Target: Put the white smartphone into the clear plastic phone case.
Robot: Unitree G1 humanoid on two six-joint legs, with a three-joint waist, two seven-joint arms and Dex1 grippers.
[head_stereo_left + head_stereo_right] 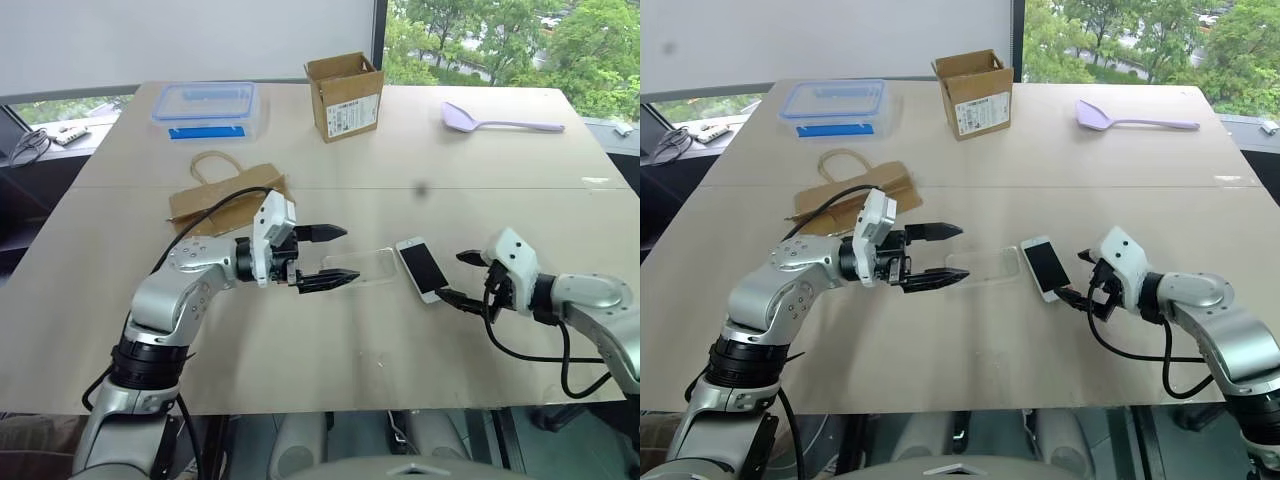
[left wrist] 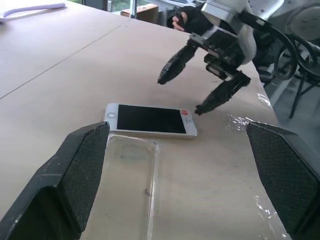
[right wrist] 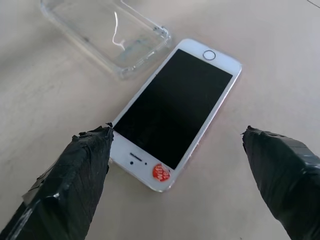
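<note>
While both grippers stand apart and empty, the white smartphone (image 1: 421,268) lies uninserted at 3 o'clock of the clear plastic phone case (image 1: 362,267); grasping by the right gripper (image 1: 456,277) is called for, with the left gripper (image 1: 331,257) bracing.

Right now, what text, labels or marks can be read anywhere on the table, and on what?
No text can be read.
cardboard box: white label, print too small.
white smartphone: red round sticker, marks too blurred.
lidded clear container: blue strip, no readable words.
</note>
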